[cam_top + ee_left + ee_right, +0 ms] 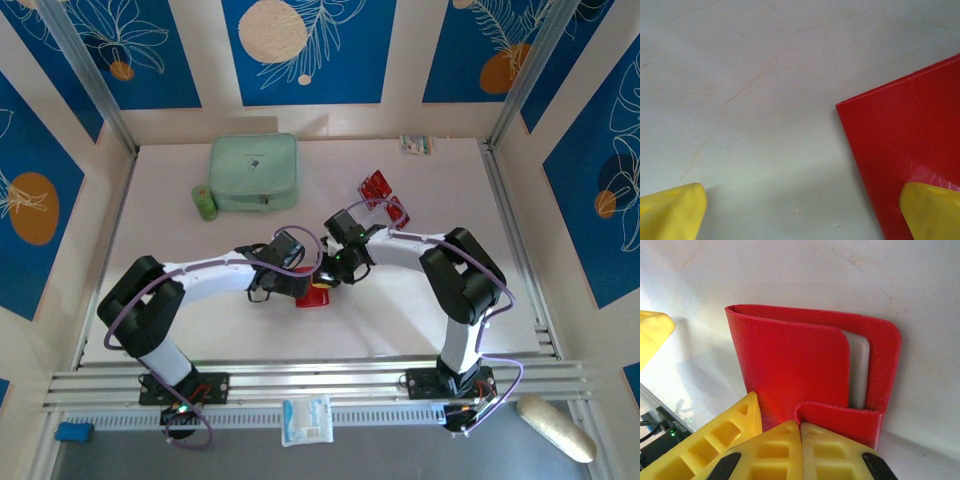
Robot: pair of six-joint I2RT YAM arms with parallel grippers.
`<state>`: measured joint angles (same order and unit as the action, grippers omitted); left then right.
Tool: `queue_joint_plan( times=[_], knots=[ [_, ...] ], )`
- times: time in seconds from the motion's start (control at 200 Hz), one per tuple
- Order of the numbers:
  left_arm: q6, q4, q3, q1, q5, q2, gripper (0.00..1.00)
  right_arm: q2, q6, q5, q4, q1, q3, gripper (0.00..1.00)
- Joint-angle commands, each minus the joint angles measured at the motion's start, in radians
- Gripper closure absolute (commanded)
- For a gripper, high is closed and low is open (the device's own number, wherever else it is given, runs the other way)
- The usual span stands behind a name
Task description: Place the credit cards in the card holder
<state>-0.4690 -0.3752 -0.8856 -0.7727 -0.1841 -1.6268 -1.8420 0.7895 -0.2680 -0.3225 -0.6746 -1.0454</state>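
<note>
Opening the card holder (318, 294) looks to be the step in hand. This small red wallet lies closed on the white worktop (180, 240), midway between 2 robot arms. To do the step well, 1 gripper should probably pin the lower flap flat while the other lifts the top flap. That would turn the clear sleeves upward and keep the wallet from sliding.

Up and left of the card holder sits a mint-green zip case (253, 172), with a small green cylinder (205, 203) beside it. Just left of the card holder, the left gripper (800, 210) hangs low, its yellow fingers spread as wide as they go and holding nothing. 1 fingertip (932, 207) overlaps the holder's corner; contact cannot be told.

Just right of the card holder, the right gripper (800, 427) is closed tight against the red tab edge. The thin flap looks to be caught between its tips.

Up and right of the card holder, the credit cards (383, 193) lie in a red cluster, well apart, not yet loaded.
</note>
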Motion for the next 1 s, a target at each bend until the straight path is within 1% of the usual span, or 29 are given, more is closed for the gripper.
queue_joint_plan(
  times=[0.0, 0.115, 0.31, 0.505, 0.8, 0.9, 0.925, 0.995],
  knots=[
    [0.006, -0.036, 0.014, -0.011, -0.008, -0.032, 0.0, -0.083, 0.017, 0.015, -0.003, -0.025, 0.075, 1.0],
    [0.006, -0.036, 0.015, -0.011, -0.009, -0.037, 0.0, -0.031, 0.005, -0.004, 0.008, -0.026, 0.051, 1.0],
    [0.005, -0.031, 0.019, -0.01, -0.008, -0.041, 0.0, 0.038, -0.012, 0.019, -0.009, -0.026, -0.012, 1.0],
    [0.006, -0.03, 0.02, -0.01, -0.008, -0.042, 0.0, 0.049, -0.016, 0.043, -0.012, -0.023, -0.042, 1.0],
    [0.004, -0.027, 0.028, -0.01, -0.008, -0.04, 0.0, 0.063, 0.008, 0.059, 0.028, -0.015, -0.017, 1.0],
    [0.004, -0.029, 0.028, -0.011, -0.008, -0.037, 0.0, 0.073, -0.002, 0.047, 0.031, -0.011, -0.015, 1.0],
    [0.005, -0.029, 0.028, -0.011, -0.007, -0.037, 0.0, 0.077, -0.005, 0.046, 0.031, -0.01, -0.012, 0.96],
    [0.004, -0.031, 0.027, -0.011, -0.01, -0.035, 0.0, 0.092, -0.005, 0.042, 0.027, -0.011, -0.01, 0.8]
  ],
)
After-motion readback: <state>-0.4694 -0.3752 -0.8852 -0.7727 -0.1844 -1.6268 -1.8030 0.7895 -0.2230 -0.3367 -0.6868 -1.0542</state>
